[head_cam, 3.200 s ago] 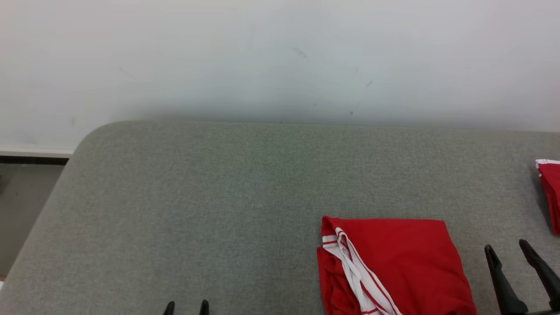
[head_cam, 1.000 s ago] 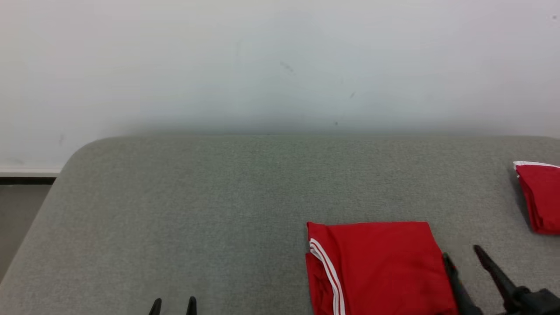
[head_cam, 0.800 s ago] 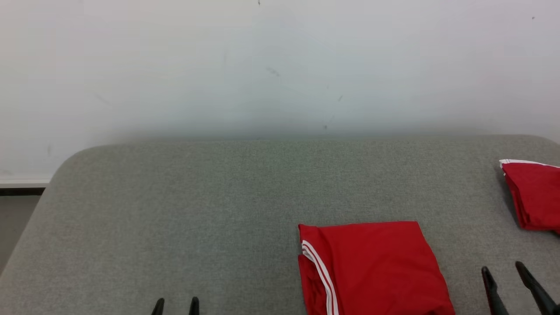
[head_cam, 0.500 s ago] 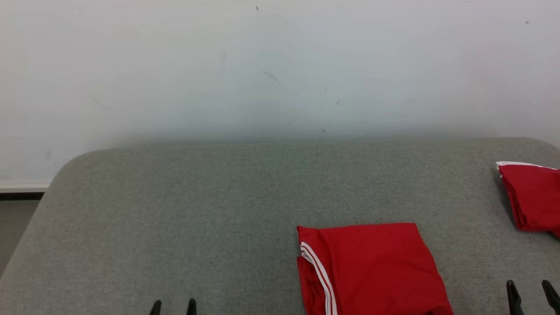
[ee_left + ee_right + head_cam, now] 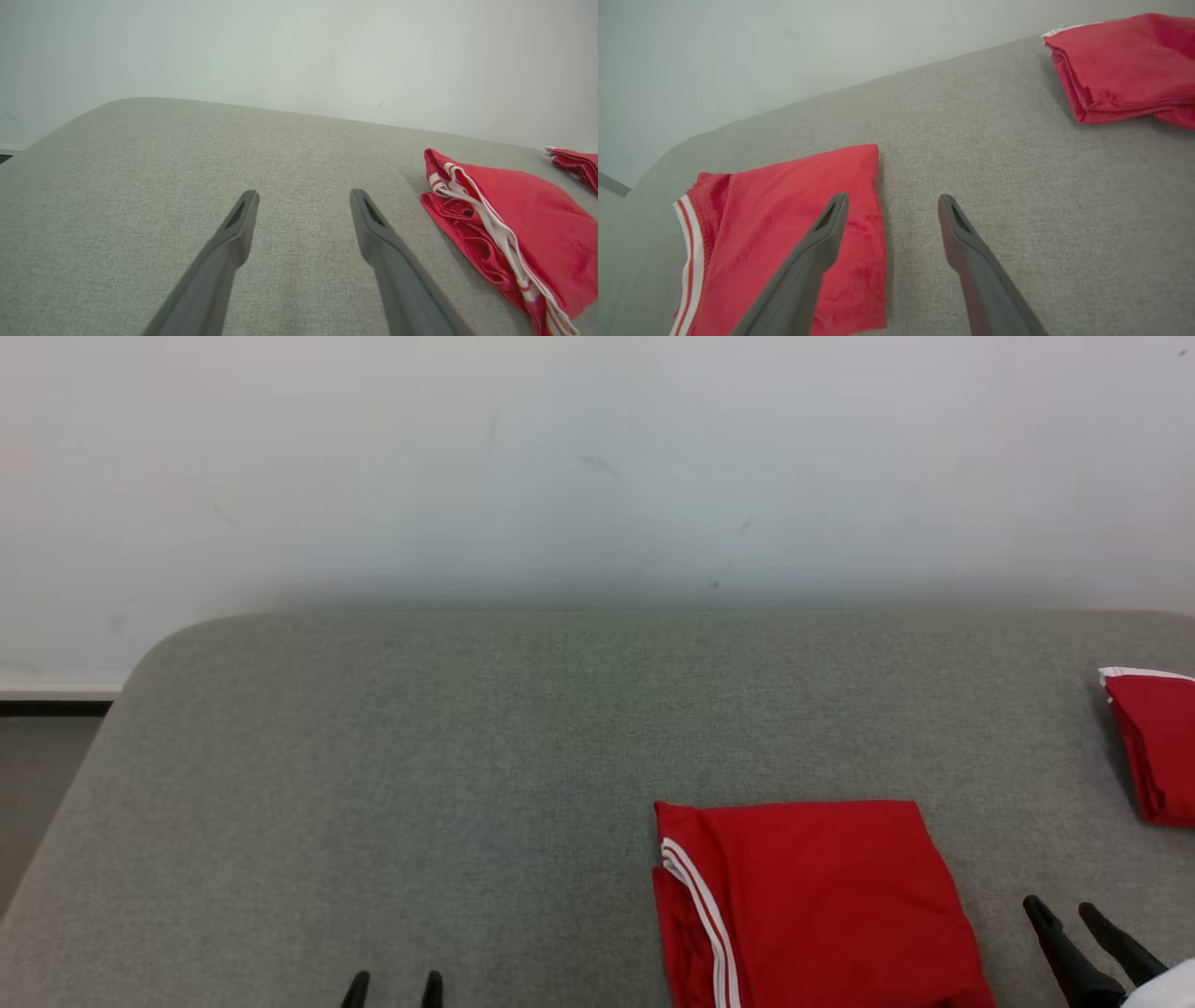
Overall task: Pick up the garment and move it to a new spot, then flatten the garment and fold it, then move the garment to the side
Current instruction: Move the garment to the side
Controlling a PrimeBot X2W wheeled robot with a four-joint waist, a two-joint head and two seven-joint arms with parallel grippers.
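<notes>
A folded red cloth garment with white striped trim (image 5: 812, 896) lies flat at the near right of the grey fabric-covered desk (image 5: 420, 756), its striped edge facing left. The right end effector (image 5: 1061, 907) sits just right of the garment's near right corner, fingers spread wide and holding nothing. The left end effector (image 5: 396, 980) is at the near edge, well left of the garment, also spread wide and empty. A second folded red cloth (image 5: 1158, 747) lies far right, before a plain white wall (image 5: 560, 457).
</notes>
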